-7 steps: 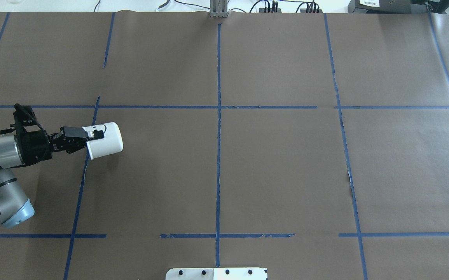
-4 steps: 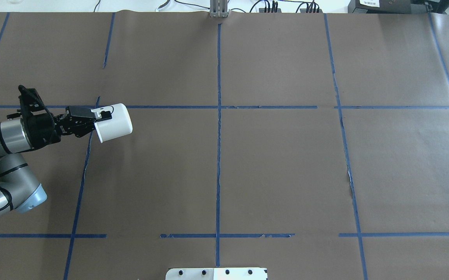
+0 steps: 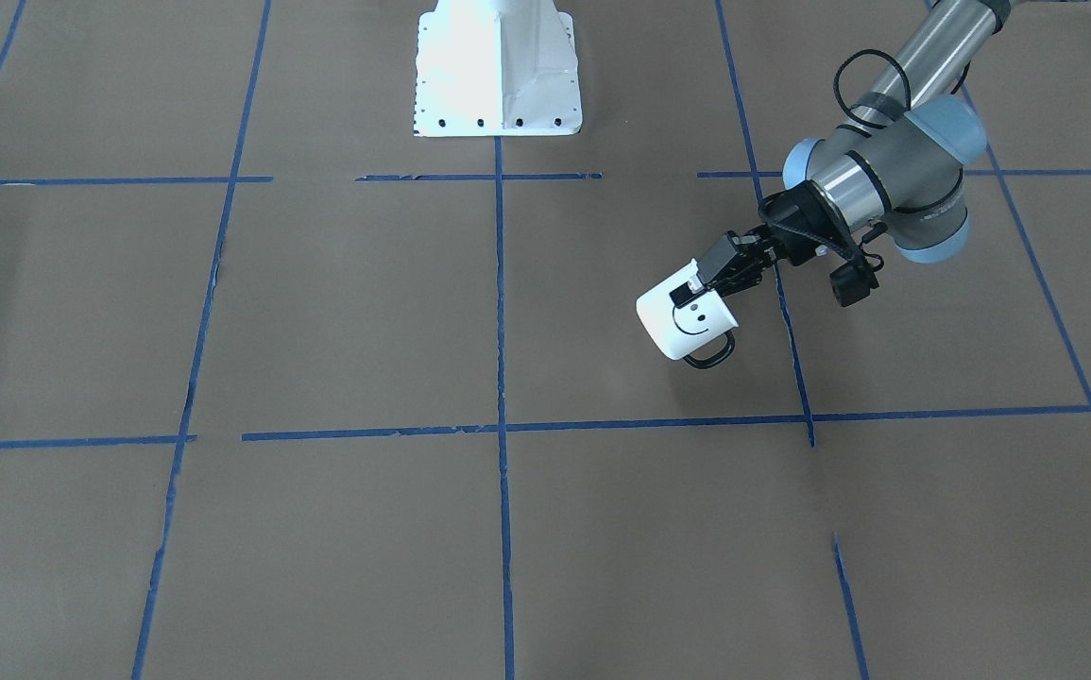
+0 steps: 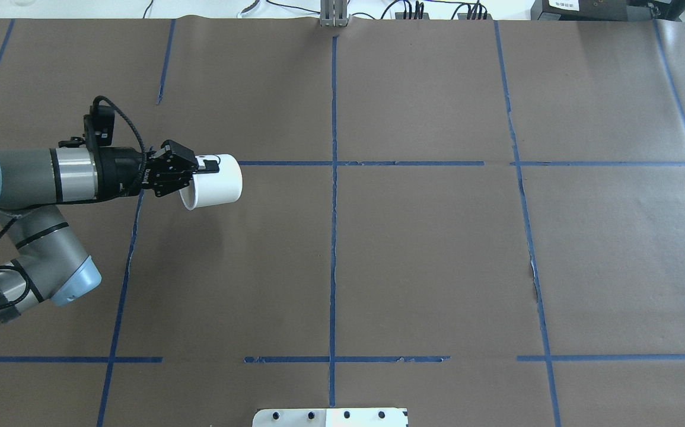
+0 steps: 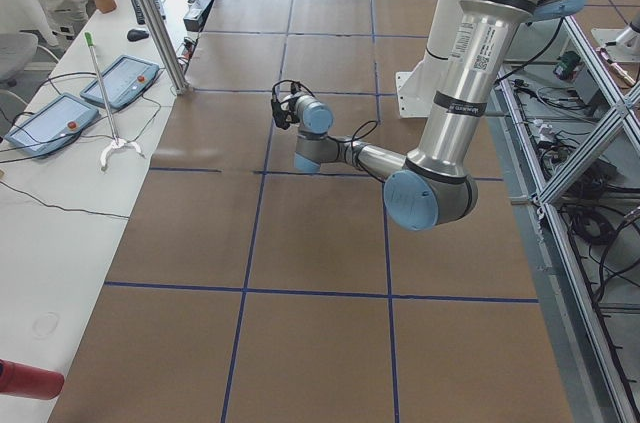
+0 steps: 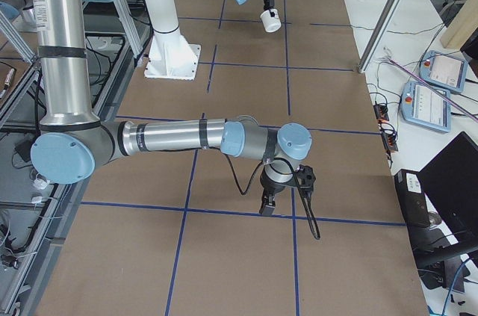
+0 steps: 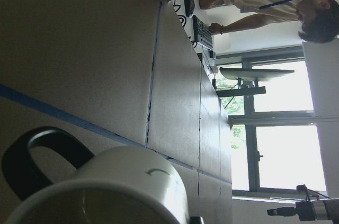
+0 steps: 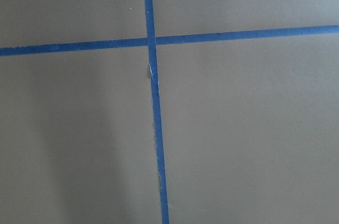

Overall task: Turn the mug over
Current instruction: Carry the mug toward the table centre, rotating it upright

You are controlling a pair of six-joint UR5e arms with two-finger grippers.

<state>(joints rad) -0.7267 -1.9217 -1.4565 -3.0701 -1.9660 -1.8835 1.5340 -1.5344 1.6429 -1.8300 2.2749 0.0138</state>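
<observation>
The left pincer (image 4: 198, 171) is clamped on the rim of the mug (image 4: 216, 182), which hangs on its side above the desk (image 4: 425, 249), base pointing away from the wrist toward the middle. The right pincer (image 6: 267, 205) is well apart; its opening cannot be told.

The left arm (image 4: 28, 177) and right arm (image 6: 164, 137) are silver-grey tubes with pale blue joint caps (image 3: 953, 127). The left carries a looping black cable (image 4: 130, 126), black tape (image 3: 885, 102), a white printed label (image 5: 468, 43) and a black gripper (image 4: 198, 171). The white base (image 3: 498, 66) has dark screws (image 3: 481, 122) along its edge.
</observation>
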